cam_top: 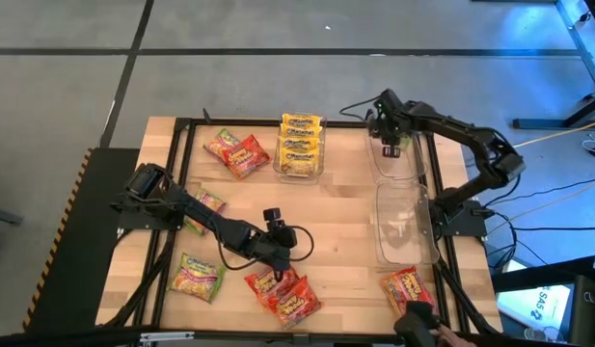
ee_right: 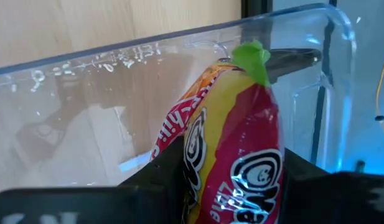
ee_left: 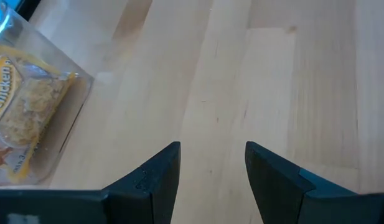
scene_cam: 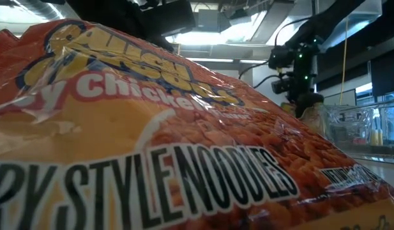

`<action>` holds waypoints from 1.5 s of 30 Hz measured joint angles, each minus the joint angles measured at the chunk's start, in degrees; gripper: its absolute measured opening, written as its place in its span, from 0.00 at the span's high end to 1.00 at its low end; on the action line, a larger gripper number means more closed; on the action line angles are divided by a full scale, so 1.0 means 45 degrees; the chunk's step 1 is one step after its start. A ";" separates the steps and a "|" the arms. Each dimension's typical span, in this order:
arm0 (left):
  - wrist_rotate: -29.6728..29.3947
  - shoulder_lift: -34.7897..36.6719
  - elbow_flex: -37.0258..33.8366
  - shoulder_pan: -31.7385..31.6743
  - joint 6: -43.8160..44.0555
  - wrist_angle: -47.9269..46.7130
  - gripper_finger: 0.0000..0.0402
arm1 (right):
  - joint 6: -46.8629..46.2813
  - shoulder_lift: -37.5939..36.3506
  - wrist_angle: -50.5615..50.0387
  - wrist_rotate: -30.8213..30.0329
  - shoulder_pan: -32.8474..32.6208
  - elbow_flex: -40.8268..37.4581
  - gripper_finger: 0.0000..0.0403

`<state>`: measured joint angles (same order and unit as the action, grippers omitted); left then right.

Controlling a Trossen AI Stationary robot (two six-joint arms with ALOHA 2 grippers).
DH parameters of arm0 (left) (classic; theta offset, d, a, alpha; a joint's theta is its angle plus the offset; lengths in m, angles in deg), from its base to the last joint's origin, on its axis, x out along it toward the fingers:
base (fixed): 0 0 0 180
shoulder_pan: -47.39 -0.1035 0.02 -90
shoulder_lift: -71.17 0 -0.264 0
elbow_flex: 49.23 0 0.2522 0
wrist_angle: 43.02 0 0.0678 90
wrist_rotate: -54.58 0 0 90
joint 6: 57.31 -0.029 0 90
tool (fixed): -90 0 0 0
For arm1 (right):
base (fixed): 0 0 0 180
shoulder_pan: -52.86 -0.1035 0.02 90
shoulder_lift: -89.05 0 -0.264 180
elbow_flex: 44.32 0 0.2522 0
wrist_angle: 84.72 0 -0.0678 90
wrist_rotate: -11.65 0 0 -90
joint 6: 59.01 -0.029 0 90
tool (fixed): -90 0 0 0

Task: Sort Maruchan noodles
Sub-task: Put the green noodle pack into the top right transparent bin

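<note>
Right pincer (ee_right: 232,180): clamps a red-and-yellow packet (ee_right: 238,155) edge-up inside the far clear bin (cam_top: 398,159), likely so it drops in sorted by colour.
Left pincer (ee_left: 210,174): open, empty, low over the bare bench (cam_top: 345,212) near the front red packets (cam_top: 283,294), probably lining up the next pick.
Bins: three; the middle bin (cam_top: 299,159) holds yellow packets (cam_top: 299,145), the near one (cam_top: 403,226) looks empty.
Loose packets: about seven — three green, four red.
</note>
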<state>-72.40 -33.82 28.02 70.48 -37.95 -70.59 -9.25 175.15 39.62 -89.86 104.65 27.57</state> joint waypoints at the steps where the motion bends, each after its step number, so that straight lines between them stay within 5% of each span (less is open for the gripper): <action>1: 0.0068 0.0000 0.0000 -0.0005 0.0000 0.0015 0.57 | -0.0065 0.0131 0.0027 -0.0032 0.0000 0.0000 0.69; 27: 0.0107 -0.0001 0.0000 0.0044 -0.0092 0.0101 0.57 | -0.1165 0.1152 0.1563 -0.0221 0.0092 -0.0001 0.68; 38: 0.0302 -0.0005 0.0000 0.0049 -0.0096 0.0097 0.57 | -0.1702 0.1152 0.2546 -0.1130 0.0102 -0.0005 0.44; 45: 0.0338 -0.0005 0.0000 0.0049 -0.0097 0.0097 0.57 | -0.1474 0.1154 0.2310 -0.2346 0.0068 -0.0010 0.38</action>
<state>-70.88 -33.84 28.02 70.70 -38.39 -70.15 -15.88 180.34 50.02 -100.42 104.96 27.52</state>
